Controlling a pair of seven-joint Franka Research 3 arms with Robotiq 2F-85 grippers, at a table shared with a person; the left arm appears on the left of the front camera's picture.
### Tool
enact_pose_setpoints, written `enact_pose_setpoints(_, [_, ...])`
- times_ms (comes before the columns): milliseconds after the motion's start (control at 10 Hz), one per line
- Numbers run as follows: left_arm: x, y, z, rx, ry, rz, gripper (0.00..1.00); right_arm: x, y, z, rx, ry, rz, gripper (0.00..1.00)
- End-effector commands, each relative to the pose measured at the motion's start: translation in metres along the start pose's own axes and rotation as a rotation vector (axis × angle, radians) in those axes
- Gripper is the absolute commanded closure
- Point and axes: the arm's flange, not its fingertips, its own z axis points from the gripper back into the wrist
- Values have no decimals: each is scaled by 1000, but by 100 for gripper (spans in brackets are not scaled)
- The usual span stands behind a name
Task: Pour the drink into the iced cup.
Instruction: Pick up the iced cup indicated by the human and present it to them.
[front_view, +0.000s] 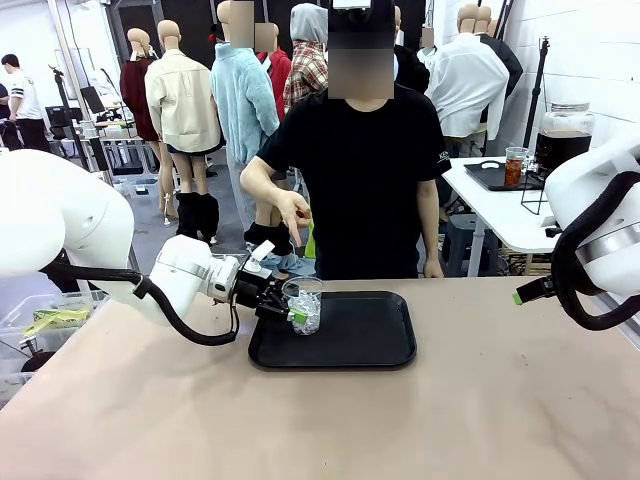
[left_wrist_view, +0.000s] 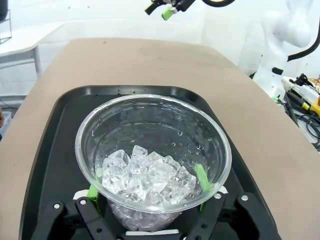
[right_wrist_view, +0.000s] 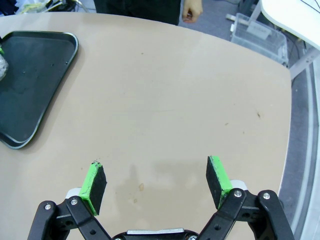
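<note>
The iced cup, clear plastic and holding a heap of ice cubes, stands on the left part of the black tray. My left gripper reaches in from the left. In the left wrist view its green pads sit against both sides of the iced cup, so the left gripper is shut on it. The drink is dark liquid in a glass dispenser jar on the white side table at back right. My right gripper hangs open over bare table at the right, its fingers wide apart.
A person in black stands at the far edge, one hand hovering above the cup. A small clear cup of reddish liquid sits on a dark tray beside the jar. In the right wrist view the tray's corner lies far left.
</note>
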Motion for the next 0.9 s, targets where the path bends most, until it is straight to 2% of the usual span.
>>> enact_pose_setpoints(0, [2, 5, 2, -30, -5, 0, 16, -4, 0, -1, 2, -12, 0, 0])
enact_pose_setpoints(300, [0, 7, 2, -24, -11, 7, 16, -4, 0, -1, 2, -12, 0, 0])
enact_pose_setpoints(400, [0, 7, 1, -25, -7, 7, 36, -4, 0, -1, 2, -12, 0, 0])
enact_pose_setpoints(500, [0, 7, 1, -26, -13, 8, 39, -4, 0, -1, 2, -12, 0, 0])
enact_pose_setpoints(800, [0, 8, 2, -10, -13, 23, 39, -4, 0, -1, 2, -12, 0, 0])
